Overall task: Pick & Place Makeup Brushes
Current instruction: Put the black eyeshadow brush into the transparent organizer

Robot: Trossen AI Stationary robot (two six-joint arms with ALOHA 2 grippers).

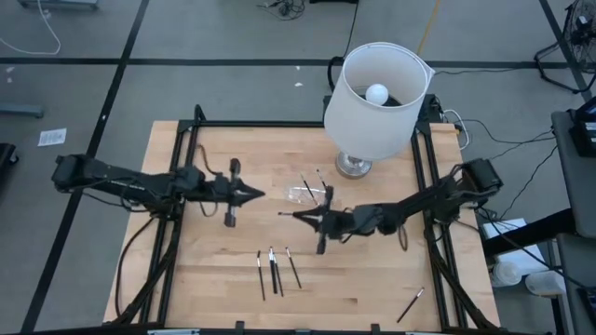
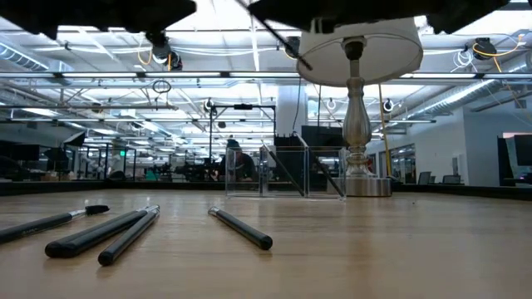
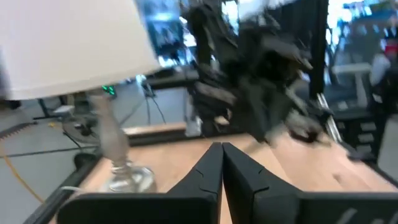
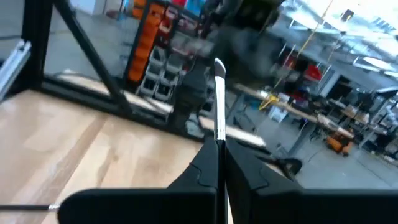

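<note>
Four thin black makeup brushes (image 1: pixel 274 271) lie flat side by side near the table's near edge, close in the low view (image 2: pixel 108 232). Another brush (image 1: pixel 411 304) lies alone at the near right corner. A clear holder (image 1: pixel 303 193) at the table's middle has two brushes (image 1: pixel 321 180) leaning in it. My right gripper (image 1: pixel 298 216) hovers beside the holder, above the table, shut on a brush. My left gripper (image 1: pixel 257 194) is shut and empty, in the air left of the holder, pointing at the right gripper. My right gripper pinches one makeup brush between its two fingertips (image 4: pixel 211 152). The fingers lie along the brush, which sticks straight out ahead of them, silver ferrule (image 4: pixel 219 112) and tip forward, toward the table's left. The brush is lifted clear of the table.
A table lamp with a large white shade (image 1: pixel 375 93) stands on its silver base (image 1: pixel 354 166) at the far edge, just behind the holder. Black frame rails (image 1: pixel 186 149) run along the table's left, right and far sides. Bare wood lies between the holder and the near brushes.
</note>
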